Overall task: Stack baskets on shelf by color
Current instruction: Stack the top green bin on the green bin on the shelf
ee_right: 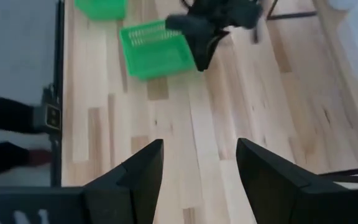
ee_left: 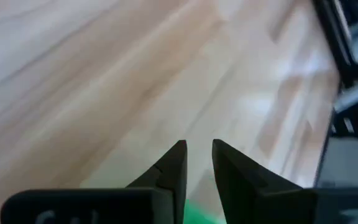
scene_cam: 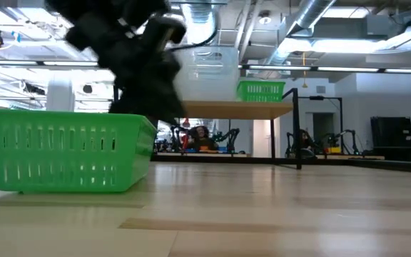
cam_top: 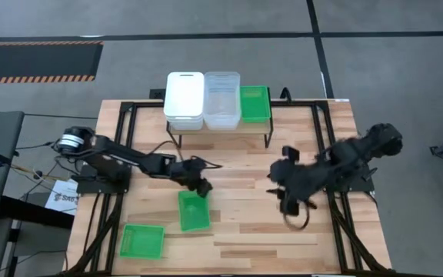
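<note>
I can read no text for certain; a white paper sheet (cam_top: 61, 196) beside my worktop (cam_top: 237, 231) carries dark lettering, perhaps starting "SA".

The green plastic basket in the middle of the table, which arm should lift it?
The left. The left gripper is slightly open above the far end of that green plastic basket, while the right gripper hangs open, apart over bare wooden tabletop.

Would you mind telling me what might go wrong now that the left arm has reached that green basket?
1. The left gripper is slightly open near one edge of the green basket; if held there, the basket may tilt or slip when lifted.
2. The green basket on the shelf sits close beside the clear stack, so a tilted basket could knock it.
3. The right gripper, open, waits nearby.
</note>
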Controlling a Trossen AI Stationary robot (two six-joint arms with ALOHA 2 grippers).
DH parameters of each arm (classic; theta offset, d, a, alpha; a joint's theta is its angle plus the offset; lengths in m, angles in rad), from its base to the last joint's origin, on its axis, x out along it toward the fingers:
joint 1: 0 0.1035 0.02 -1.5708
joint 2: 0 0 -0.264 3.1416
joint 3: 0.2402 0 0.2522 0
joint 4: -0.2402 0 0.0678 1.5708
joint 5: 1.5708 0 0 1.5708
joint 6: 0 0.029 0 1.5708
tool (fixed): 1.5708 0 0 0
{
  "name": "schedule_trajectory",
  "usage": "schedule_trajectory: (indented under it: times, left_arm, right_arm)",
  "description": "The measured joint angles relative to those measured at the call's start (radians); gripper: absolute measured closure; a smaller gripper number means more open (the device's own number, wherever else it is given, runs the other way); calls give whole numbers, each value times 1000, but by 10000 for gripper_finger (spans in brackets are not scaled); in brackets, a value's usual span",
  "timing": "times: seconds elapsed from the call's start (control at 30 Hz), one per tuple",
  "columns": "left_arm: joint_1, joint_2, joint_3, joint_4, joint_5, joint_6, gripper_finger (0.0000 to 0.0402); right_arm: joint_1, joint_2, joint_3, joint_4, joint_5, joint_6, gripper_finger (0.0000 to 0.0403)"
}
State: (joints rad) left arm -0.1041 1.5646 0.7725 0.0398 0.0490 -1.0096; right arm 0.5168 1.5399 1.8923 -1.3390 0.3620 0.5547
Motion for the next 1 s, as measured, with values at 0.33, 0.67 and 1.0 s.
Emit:
schedule_trajectory:
  times: [0.33, 0.67, 1.0]
  left_arm:
    - [26, -62, 433, -541, 108, 315, 244]
    - [-114, -387, 727, -802, -221, 331, 218]
    - [-344, -620, 752, -377, -889, 722, 225]
  right_arm:
    - [97, 188, -1, 104, 49, -2, 179]
    - [54, 169, 8, 542, 366, -202, 179]
    - [-176, 72, 57, 1273, 445, -694, 179]
